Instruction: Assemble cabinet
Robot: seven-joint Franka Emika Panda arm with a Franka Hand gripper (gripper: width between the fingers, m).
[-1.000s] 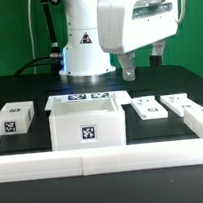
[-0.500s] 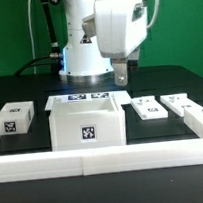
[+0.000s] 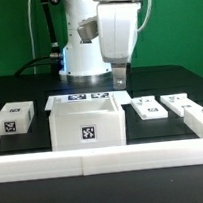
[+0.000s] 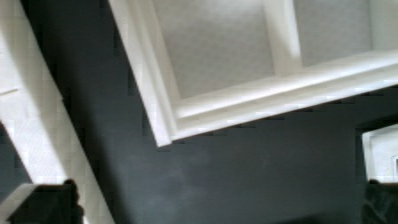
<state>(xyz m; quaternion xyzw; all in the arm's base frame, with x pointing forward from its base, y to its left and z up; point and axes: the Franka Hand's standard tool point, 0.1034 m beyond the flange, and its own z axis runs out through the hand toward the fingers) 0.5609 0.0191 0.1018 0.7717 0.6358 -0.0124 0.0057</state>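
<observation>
The cabinet is a large white open-topped box with a marker tag on its front, in the middle of the black table. My gripper hangs above the table beside the cabinet, on the exterior view's right, not touching it. In the wrist view the cabinet's hollow inside and rim show, with a dividing rib. My gripper is open and empty over the dark table, with its dark fingertips at the picture's two sides.
A small white tagged block lies on the exterior view's left. Two flat white tagged parts lie on its right. The marker board lies behind the cabinet. A white rail borders the table's front. A white strip runs beside the cabinet.
My gripper has moved toward the exterior view's left and turned on its wrist, ending over the table just right of the cabinet. The parts on the table have not moved.
</observation>
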